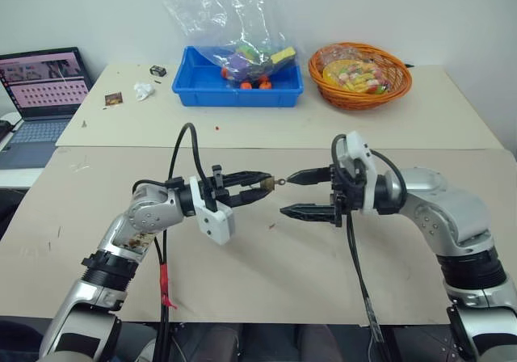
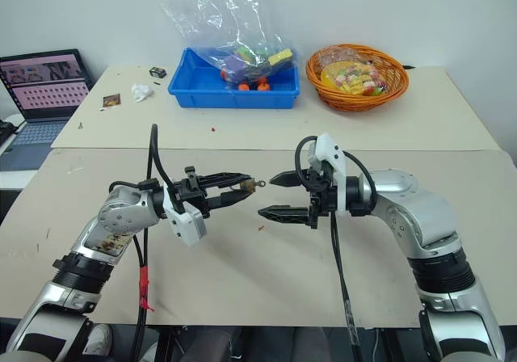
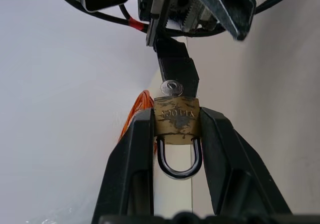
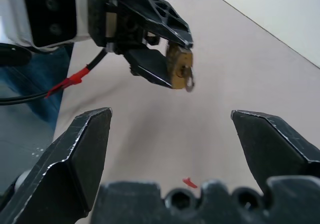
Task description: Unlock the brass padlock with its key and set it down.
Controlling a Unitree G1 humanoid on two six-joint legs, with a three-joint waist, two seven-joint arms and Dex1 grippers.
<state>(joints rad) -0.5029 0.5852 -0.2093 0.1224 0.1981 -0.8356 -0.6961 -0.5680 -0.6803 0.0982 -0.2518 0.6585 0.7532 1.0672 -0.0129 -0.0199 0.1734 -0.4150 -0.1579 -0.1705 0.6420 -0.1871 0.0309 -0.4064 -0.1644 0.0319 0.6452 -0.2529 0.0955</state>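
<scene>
From the head, the left gripper (image 1: 257, 186) is clamping the brass padlock (image 1: 265, 185), facing the right gripper (image 1: 300, 193), whose jaws are wide apart. Wrist views: the key (image 4: 188, 80) is apparently sitting inserted; pinch squarely, then turn.

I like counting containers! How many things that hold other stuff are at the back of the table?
2: a blue bin near the middle with a plastic bag of toys in it, and an orange basket right beside it holding colourful sweets.
</scene>
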